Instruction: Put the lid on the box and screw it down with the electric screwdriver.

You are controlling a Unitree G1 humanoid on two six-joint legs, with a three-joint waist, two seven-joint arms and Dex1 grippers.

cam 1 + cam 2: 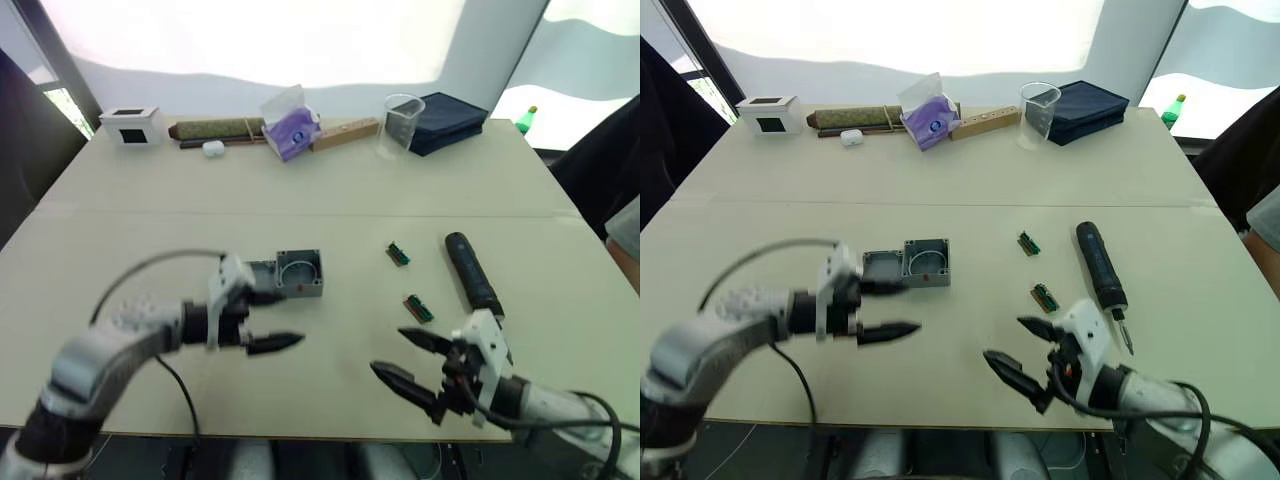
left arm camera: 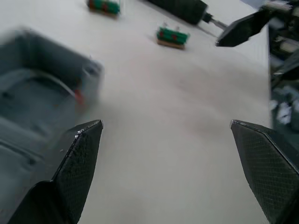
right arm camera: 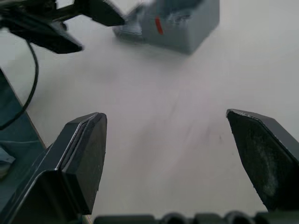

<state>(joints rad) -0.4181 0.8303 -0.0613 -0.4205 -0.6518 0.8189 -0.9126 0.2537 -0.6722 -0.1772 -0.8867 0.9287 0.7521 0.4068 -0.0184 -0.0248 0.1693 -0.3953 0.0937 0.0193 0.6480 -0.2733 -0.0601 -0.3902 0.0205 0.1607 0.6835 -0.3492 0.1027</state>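
Grey lid [image 1: 882,266] lay touching the box [image 1: 927,262], directly ahead of the wide-open left gripper [image 1: 885,307]; the right gripper [image 1: 1020,345], also wide, sat farther off.

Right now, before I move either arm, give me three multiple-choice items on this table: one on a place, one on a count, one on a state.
1. Where does the lid lie?
A. on the box
B. beside the box, toward the robot's left
C. by the beaker

2. How many green strips lie near the electric screwdriver?
A. one
B. two
C. four

3. The right pincer is:
A. open, empty
B. shut on the screwdriver
C. shut on the lid

Answers: 1 B, it lies next to the open box. 2 B, two lie apart. 3 A, fingers spread over bare table.
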